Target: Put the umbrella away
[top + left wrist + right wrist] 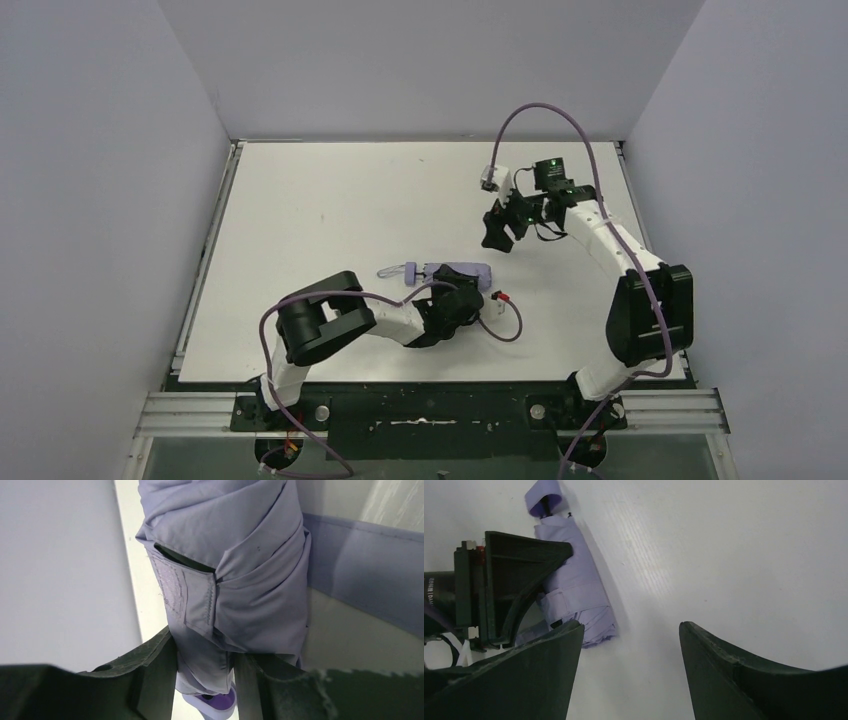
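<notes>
While flat on the table, umbrella in pinch of left hand; right hand spread, apart.

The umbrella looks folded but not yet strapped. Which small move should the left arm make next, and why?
Probably the left gripper should keep its hold for now. The umbrella lies folded on the table, its strap is still loose on the table, and the jaws hug both its sides. The right gripper is open and away from it, so the left one still has to hold it.
</notes>
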`<act>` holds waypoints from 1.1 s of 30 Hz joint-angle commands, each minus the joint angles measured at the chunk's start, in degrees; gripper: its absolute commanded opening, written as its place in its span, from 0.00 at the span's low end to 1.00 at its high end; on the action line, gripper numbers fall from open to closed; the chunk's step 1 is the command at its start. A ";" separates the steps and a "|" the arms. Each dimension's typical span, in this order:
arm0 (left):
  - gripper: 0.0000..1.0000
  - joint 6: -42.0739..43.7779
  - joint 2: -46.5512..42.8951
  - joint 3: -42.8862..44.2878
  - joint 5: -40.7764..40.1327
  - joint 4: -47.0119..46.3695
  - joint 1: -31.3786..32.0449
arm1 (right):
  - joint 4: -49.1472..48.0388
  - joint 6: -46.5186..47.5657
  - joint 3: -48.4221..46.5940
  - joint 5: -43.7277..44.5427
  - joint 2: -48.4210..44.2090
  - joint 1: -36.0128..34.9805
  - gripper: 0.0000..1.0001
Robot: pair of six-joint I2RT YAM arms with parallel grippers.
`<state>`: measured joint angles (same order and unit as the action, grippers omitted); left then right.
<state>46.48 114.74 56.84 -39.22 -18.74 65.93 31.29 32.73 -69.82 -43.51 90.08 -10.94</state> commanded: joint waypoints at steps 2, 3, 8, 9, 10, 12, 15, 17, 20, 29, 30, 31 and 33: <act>0.00 9.57 5.98 -2.79 -1.89 -8.45 1.23 | 17.80 17.08 -7.42 -6.00 6.36 -4.01 0.70; 0.00 9.94 6.25 -2.84 -1.99 -8.77 1.36 | 19.44 17.88 -8.25 -6.07 7.62 -4.57 0.70; 0.00 10.01 5.89 -3.83 -1.06 -9.18 1.90 | 21.51 19.28 -9.48 -5.32 10.88 -7.07 0.69; 0.00 9.98 5.84 -3.98 -1.05 -9.29 1.94 | 21.40 19.30 -9.38 -5.15 11.23 -7.29 0.69; 0.00 9.96 5.72 -4.16 -1.04 -9.51 1.92 | 21.09 19.16 -9.29 -4.91 11.54 -7.48 0.69; 0.00 9.98 5.54 -4.43 -0.95 -9.62 1.99 | 21.22 19.16 -9.28 -4.34 12.32 -7.60 0.69; 0.00 10.03 5.58 -4.70 -0.88 -9.84 2.09 | 21.94 19.41 -9.81 -3.33 13.57 -7.67 0.69; 0.00 10.17 5.58 -4.72 -0.90 -9.95 2.26 | 22.72 19.71 -10.20 -3.01 14.52 -7.72 0.69; 0.00 10.30 5.54 -4.77 -0.91 -10.17 2.35 | 23.92 20.27 -10.80 -1.92 16.00 -8.05 0.68; 0.00 10.56 5.07 -5.22 -0.38 -9.91 2.45 | 25.36 20.48 -11.15 0.00 20.03 -9.25 0.63; 0.00 10.47 4.83 -5.36 -0.27 -10.09 2.47 | 24.84 19.92 -10.92 0.68 20.38 -9.31 0.62; 0.00 10.36 4.61 -5.46 -0.17 -10.21 2.45 | 24.37 19.45 -10.72 1.44 20.67 -9.36 0.61; 0.00 10.12 3.77 -5.51 -0.30 -10.35 2.45 | 23.52 18.68 -10.48 3.41 21.42 -9.51 0.57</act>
<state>57.58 118.19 53.19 -43.27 -32.67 67.85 55.27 52.12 -79.40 -43.24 109.93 -19.62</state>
